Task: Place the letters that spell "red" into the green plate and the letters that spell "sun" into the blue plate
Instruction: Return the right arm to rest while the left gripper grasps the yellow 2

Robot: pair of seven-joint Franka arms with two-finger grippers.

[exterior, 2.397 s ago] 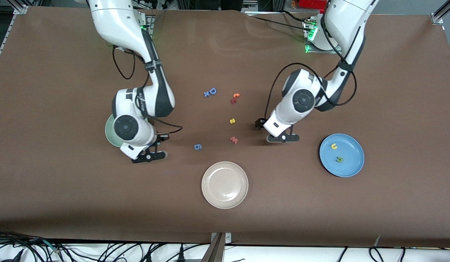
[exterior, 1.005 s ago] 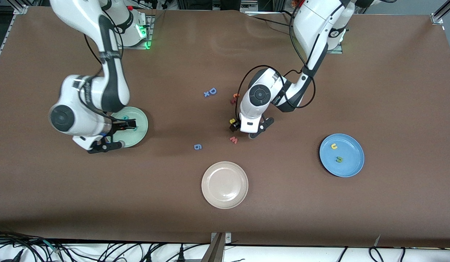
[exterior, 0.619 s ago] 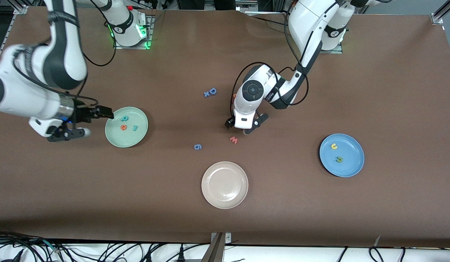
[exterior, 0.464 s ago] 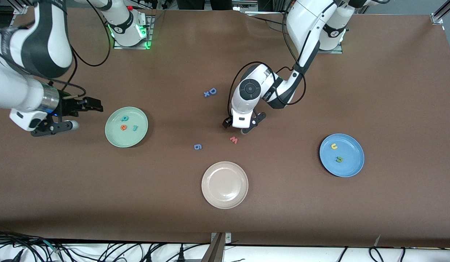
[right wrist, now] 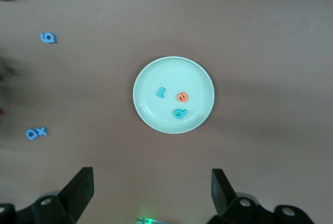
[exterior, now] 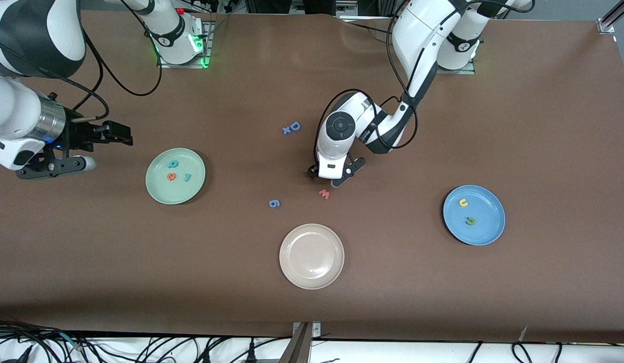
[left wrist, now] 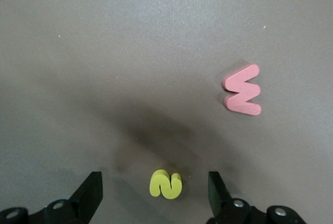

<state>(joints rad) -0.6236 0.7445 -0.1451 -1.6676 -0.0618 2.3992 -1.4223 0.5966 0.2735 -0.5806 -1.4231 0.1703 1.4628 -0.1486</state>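
Plates number three, all round with raised rims: green plate [exterior: 175, 175] toward the right arm's end holding teal r [exterior: 187, 177], orange e [exterior: 171, 176] and teal d [exterior: 174, 164]; blue plate [exterior: 474, 215] toward the left arm's end holding yellow u [exterior: 463, 202] and olive s [exterior: 471, 221]; beige plate [exterior: 311, 256] nearest the front camera. Left gripper [left wrist: 154, 195] stands wide around the chunky yellow n [left wrist: 166, 184], beside the pink w [left wrist: 243, 90]. Right gripper [right wrist: 152, 193], wide and holding nothing, hangs over bare table beside the green plate.
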